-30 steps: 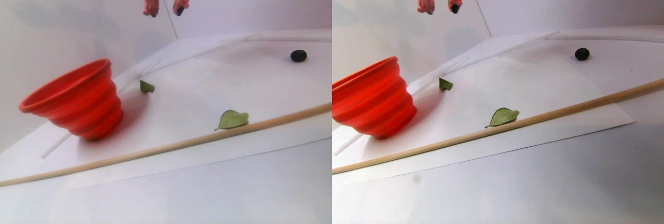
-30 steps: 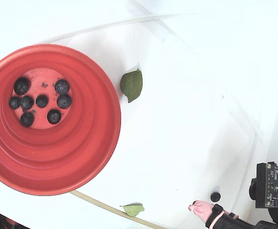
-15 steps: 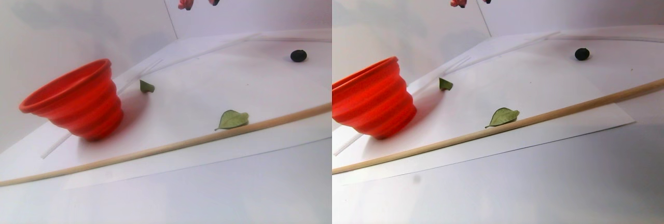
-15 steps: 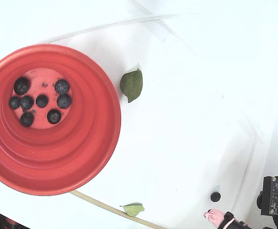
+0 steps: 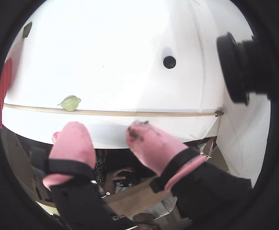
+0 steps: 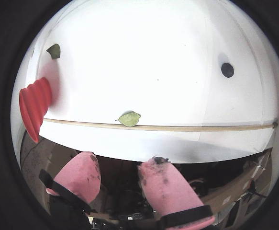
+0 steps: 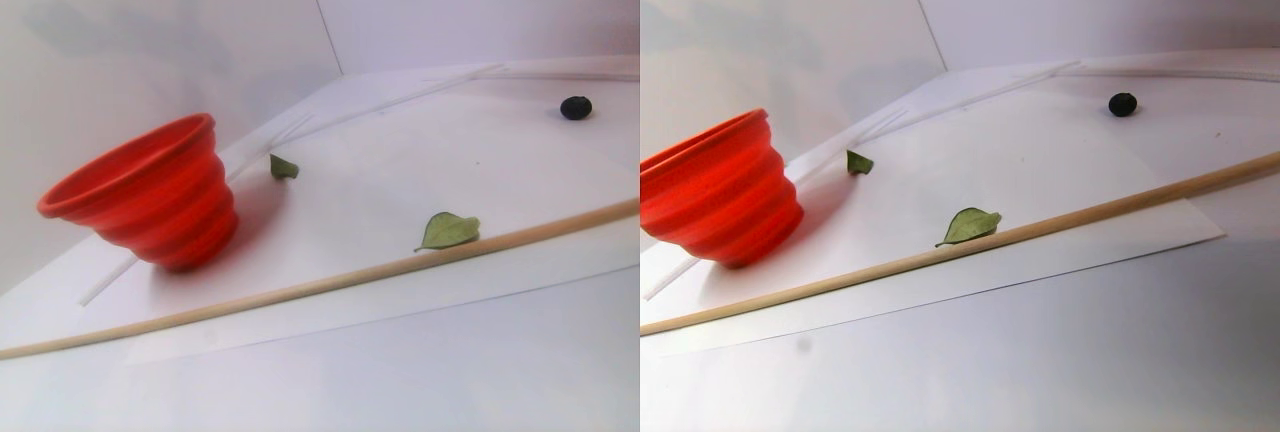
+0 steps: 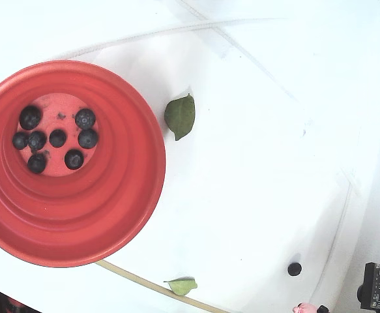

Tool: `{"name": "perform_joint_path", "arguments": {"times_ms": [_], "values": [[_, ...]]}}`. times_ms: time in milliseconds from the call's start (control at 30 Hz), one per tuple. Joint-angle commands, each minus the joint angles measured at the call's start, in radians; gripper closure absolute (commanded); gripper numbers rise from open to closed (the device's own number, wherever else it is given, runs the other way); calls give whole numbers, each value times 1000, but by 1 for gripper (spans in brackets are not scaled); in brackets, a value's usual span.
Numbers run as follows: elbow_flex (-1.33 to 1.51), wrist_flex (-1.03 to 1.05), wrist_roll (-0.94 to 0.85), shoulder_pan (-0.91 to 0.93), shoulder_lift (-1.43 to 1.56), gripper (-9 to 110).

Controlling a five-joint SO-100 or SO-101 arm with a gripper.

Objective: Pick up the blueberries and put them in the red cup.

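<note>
With its two pink fingers (image 6: 79, 175) spread apart and nothing between them, the hand (image 6: 122, 165) hung released above the near edge of the white bench (image 8: 255, 163), clear of everything on it. Showed only as a pink tip at the bottom right corner of the fixed view, and as two fingertips at the top of the stereo pair view.

Held eight blueberries (image 8: 57, 137) on its pale flat bottom: the red cup (image 8: 111, 215), standing at the left of the fixed view. Lay alone far to the right, well apart from the cup and near the hand: one loose blueberry (image 8: 294, 268), also seen in both wrist views.

Ran across the near side of the bench: a long thin wooden stick (image 7: 300, 287). Touched that stick at about its middle: a pale green leaf (image 6: 129, 118). Lay just beside the cup's right side in the fixed view: a darker green leaf (image 8: 180, 117).
</note>
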Motion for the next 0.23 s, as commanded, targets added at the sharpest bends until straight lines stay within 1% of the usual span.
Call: {"name": "perform_joint_path", "arguments": {"times_ms": [0, 200], "values": [[-54, 5, -15, 34, 95, 85], [-17, -29, -32, 71, 103, 85]]}}
